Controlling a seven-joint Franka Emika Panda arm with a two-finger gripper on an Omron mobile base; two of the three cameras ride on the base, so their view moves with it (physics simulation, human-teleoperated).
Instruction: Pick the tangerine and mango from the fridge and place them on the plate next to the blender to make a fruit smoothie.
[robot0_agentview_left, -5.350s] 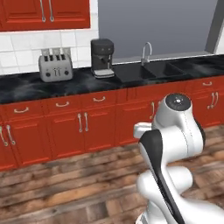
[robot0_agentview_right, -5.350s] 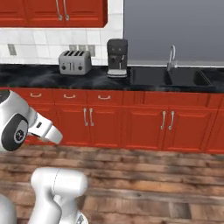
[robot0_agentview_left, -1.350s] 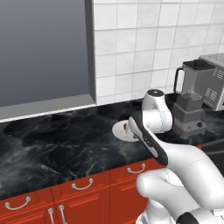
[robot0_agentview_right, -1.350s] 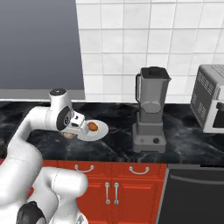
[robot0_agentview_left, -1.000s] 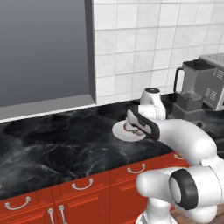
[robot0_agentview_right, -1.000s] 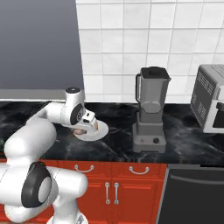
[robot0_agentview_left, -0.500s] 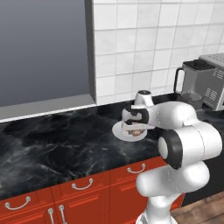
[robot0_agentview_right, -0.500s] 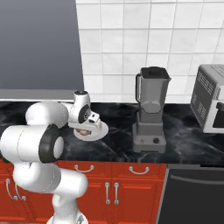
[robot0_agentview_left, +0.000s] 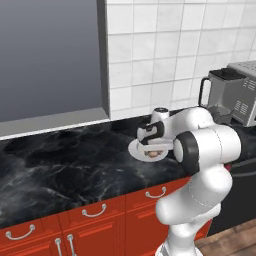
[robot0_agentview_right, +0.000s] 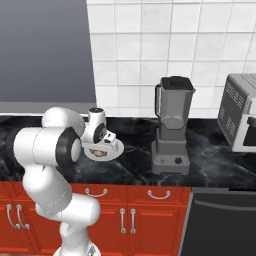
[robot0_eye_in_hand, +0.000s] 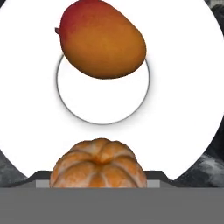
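The white plate (robot0_eye_in_hand: 183, 87) lies on the black counter, left of the dark blender (robot0_agentview_right: 172, 125). On the plate's far part rests the reddish-orange mango (robot0_eye_in_hand: 103, 39). The ribbed orange tangerine (robot0_eye_in_hand: 98, 164) sits right at the hand, low over the plate's near part, and hides the fingertips. My gripper (robot0_agentview_right: 100, 149) points down onto the plate (robot0_agentview_right: 117, 149) and is shut on the tangerine. In the left base view the hand (robot0_agentview_left: 151, 146) covers most of the plate (robot0_agentview_left: 135, 149), with the blender (robot0_agentview_left: 219, 95) to the right. The fridge is out of view.
A silver vented box appliance (robot0_agentview_right: 241, 120) stands right of the blender. A white tiled wall rises behind the counter and a large grey pane (robot0_agentview_left: 50, 55) to the left. Red cabinet doors (robot0_agentview_right: 145, 210) run below the counter edge.
The base had driven from another stretch of counter to this one. In the last second the arm barely moved and the hand stayed low over the plate with the tangerine.
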